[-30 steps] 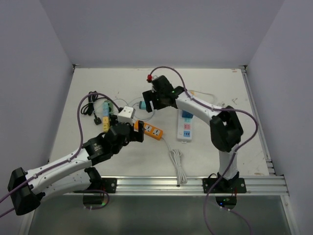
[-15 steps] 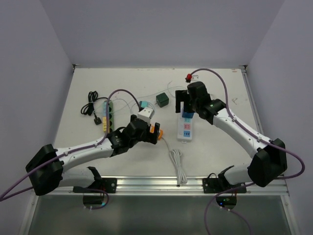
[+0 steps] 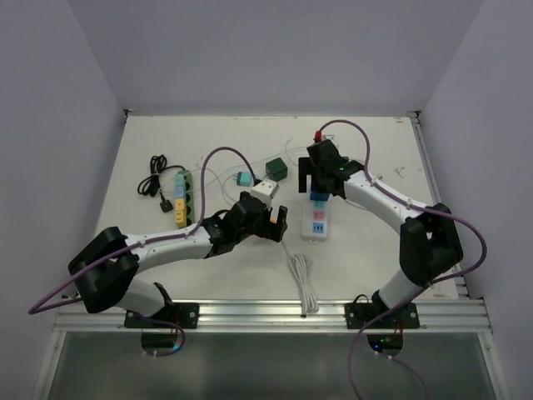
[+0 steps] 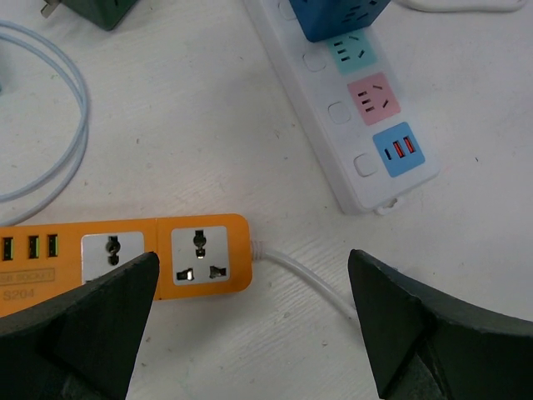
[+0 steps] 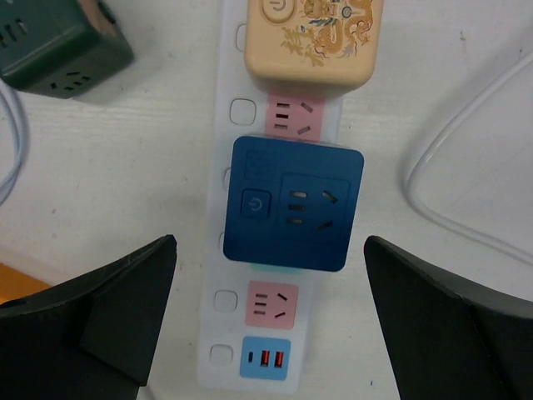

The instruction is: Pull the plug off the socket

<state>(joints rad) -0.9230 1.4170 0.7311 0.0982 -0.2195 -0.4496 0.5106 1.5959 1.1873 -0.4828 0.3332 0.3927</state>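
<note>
Our right claw (image 5: 271,242) hangs over the white power strip (image 5: 218,300), which lies right of the bench (image 3: 375,242) centre and runs from far to near. Its fingers are spread wide, one on each side of the blue plug (image 5: 296,204) and clear of it on both sides. That plug sits in the strip about midway along. Just beyond it, on the far side, a beige plug (image 5: 312,37) with a gold pattern fills another outlet, and a free pink outlet shows between the two. On the near side a free pink outlet and a blue USB panel follow.

Left of the strip's far end stands a dark green cube socket (image 5: 58,46), apart from the strip. A thin white cable (image 5: 466,175) loops on the bench to the right of the strip.

Our left claw (image 4: 254,258) is also spread and holds nothing. It hovers above the right end of the orange power strip (image 4: 125,250), which lies just left of the white strip's near end. The orange strip's white lead (image 4: 300,279) runs nearward to a coiled bundle. A light blue cable (image 4: 67,142) curves on the bench beyond the orange strip. Well to the left lie a green multi-outlet strip (image 3: 185,197) and a coiled black cord (image 3: 152,179).
</note>
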